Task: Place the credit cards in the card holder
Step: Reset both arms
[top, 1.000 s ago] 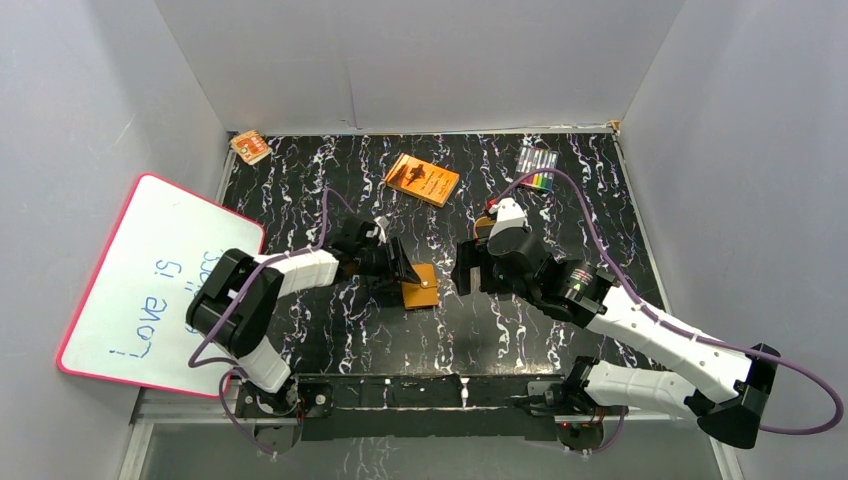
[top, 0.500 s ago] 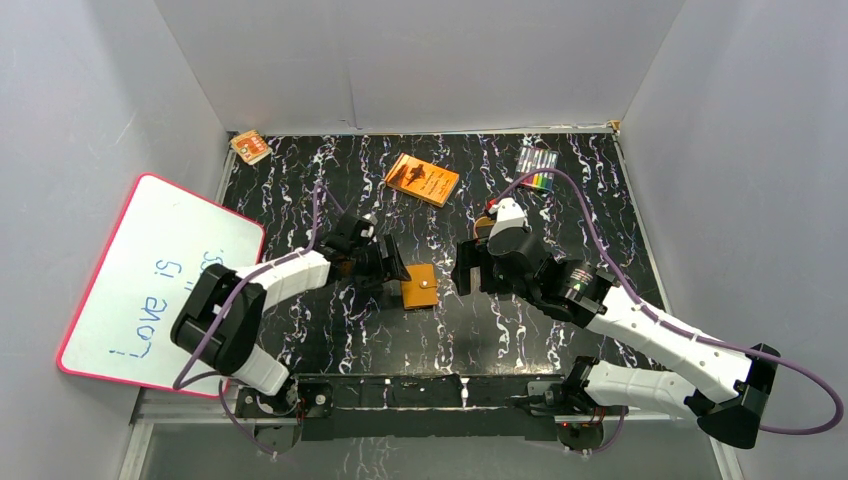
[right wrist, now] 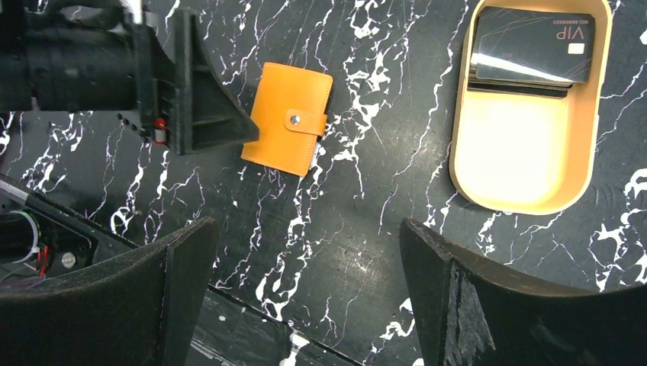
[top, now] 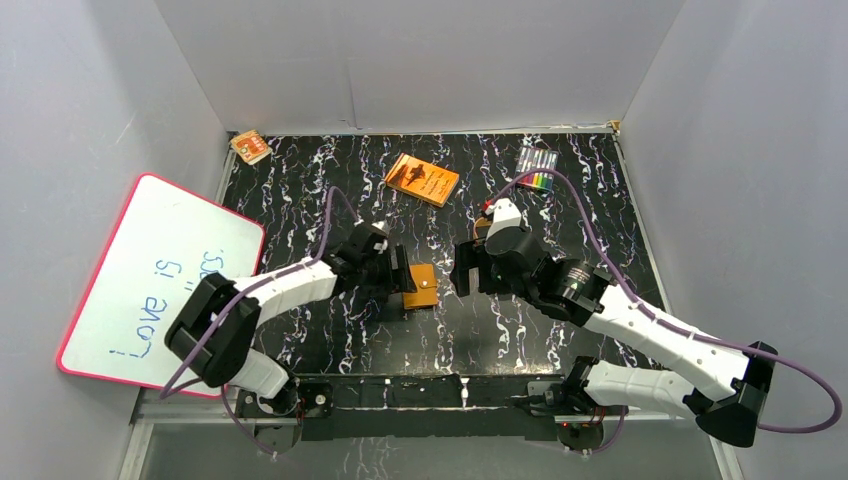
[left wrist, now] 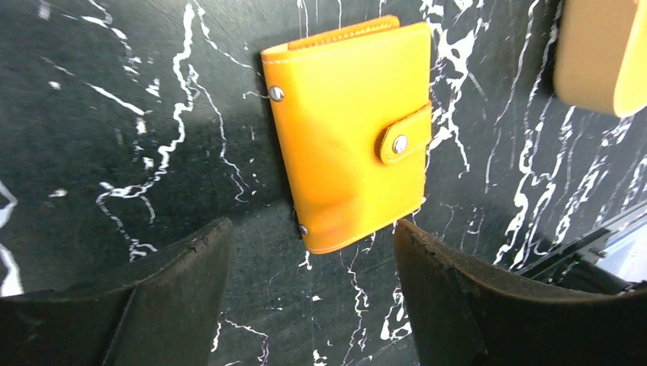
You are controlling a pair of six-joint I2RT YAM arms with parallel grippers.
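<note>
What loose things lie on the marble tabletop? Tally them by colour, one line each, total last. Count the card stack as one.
Orange: 3 (card holder, book, small packet)
Tan: 1 (oval tray)
Black: 1 (stack of credit cards, number of cards unclear)
Multicoloured: 1 (marker pack)
Total: 6

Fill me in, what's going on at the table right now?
The card holder lies shut and snapped on the table. The left gripper hovers open right at it, gripping nothing. The right gripper hangs open nearby, also empty. The credit cards sit stacked at one end of the tan tray.
</note>
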